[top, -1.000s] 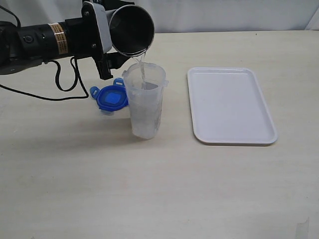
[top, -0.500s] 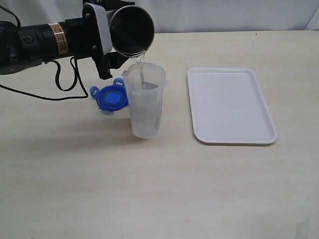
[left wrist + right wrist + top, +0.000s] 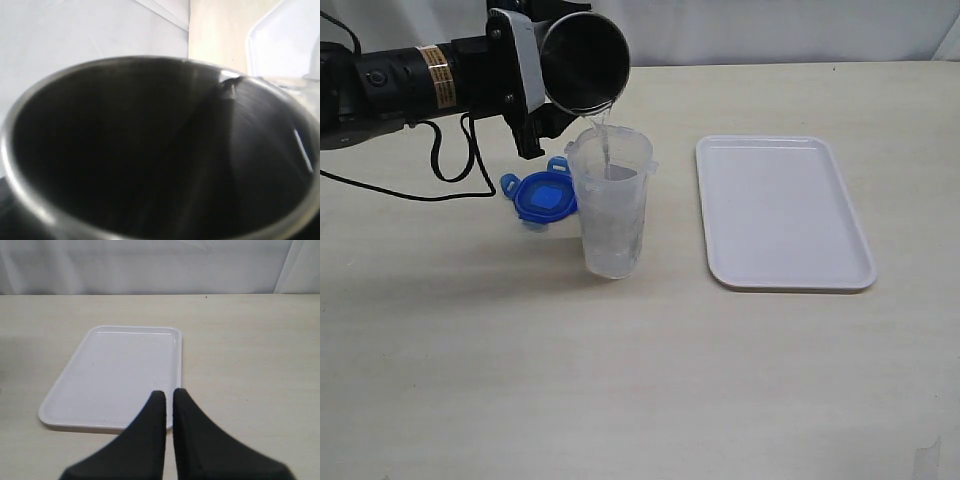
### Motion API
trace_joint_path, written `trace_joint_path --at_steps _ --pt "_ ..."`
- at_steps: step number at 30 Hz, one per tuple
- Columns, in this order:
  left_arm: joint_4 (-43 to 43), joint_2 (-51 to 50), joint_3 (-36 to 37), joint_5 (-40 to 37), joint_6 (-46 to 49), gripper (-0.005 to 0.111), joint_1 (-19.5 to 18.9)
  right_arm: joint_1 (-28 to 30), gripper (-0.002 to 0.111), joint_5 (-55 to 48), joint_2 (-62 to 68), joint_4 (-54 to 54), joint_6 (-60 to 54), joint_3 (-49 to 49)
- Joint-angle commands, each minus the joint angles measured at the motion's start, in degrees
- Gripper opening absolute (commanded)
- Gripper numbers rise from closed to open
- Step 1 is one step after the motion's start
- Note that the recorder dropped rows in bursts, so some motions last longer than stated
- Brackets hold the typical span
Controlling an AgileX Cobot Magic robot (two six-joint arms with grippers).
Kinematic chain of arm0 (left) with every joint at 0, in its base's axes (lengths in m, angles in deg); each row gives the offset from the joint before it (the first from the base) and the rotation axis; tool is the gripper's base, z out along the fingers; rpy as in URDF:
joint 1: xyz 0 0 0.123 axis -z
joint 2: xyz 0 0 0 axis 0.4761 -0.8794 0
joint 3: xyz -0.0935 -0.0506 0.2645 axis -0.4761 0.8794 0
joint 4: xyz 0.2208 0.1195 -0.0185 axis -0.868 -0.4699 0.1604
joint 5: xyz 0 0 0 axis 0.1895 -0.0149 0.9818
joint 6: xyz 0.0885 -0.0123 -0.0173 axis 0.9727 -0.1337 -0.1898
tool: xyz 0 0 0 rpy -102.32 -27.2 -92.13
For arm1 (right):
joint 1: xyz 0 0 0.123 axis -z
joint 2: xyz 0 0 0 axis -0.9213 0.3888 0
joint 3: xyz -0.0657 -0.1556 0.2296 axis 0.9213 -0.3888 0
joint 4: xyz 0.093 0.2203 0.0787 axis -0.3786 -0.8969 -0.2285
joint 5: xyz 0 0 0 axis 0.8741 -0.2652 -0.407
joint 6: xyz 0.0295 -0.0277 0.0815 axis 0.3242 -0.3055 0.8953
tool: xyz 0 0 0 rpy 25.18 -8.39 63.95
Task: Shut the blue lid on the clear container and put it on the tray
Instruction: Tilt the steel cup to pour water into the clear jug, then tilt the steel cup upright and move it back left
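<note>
The clear container (image 3: 611, 205) stands upright on the table, partly filled with water. My left gripper (image 3: 542, 85) is shut on a grey steel cup (image 3: 584, 62), tipped over the container's mouth, and a thin stream of water (image 3: 604, 135) runs from the cup into it. The cup's dark inside (image 3: 150, 150) fills the left wrist view and hides the fingers there. The blue lid (image 3: 543, 197) lies flat on the table just left of and behind the container. The white tray (image 3: 782, 210) lies empty to the right. My right gripper (image 3: 168, 396) is shut and empty, hovering near the tray (image 3: 115, 370).
A black cable (image 3: 440, 175) hangs in a loop from the left arm, left of the lid. Bare table surface (image 3: 620, 380) stretches in front of the container and tray. A white backdrop (image 3: 150, 265) closes the far edge.
</note>
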Motion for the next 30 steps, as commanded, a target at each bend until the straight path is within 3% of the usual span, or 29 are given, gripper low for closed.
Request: trace_joint_path --at_steps 1,7,16,21,25,30 --pt "1.88 1.2 -1.05 2.99 0.13 0.0 -0.02 0.34 0.005 0.01 -0.25 0.48 0.02 -0.11" --pt "1.88 1.2 -1.05 2.99 -7.02 0.0 -0.02 0.34 0.005 0.01 -0.25 0.48 0.02 -0.11" --pt "7.86 1.2 -1.05 1.2 -40.64 0.0 -0.02 0.34 0.005 0.01 -0.25 0.48 0.02 -0.11" --pt "21.92 1.2 -1.05 -7.12 -44.85 0.0 -0.02 0.34 0.005 0.01 -0.25 0.48 0.02 -0.11" --pt "35.08 0.84 -1.05 -8.28 -45.37 0.0 -1.67 0.34 0.005 0.01 -0.25 0.48 0.02 -0.11" --pt "35.83 -1.22 -2.44 -8.43 -50.9 0.0 -6.28 0.34 0.005 0.01 -0.25 0.48 0.02 -0.11"
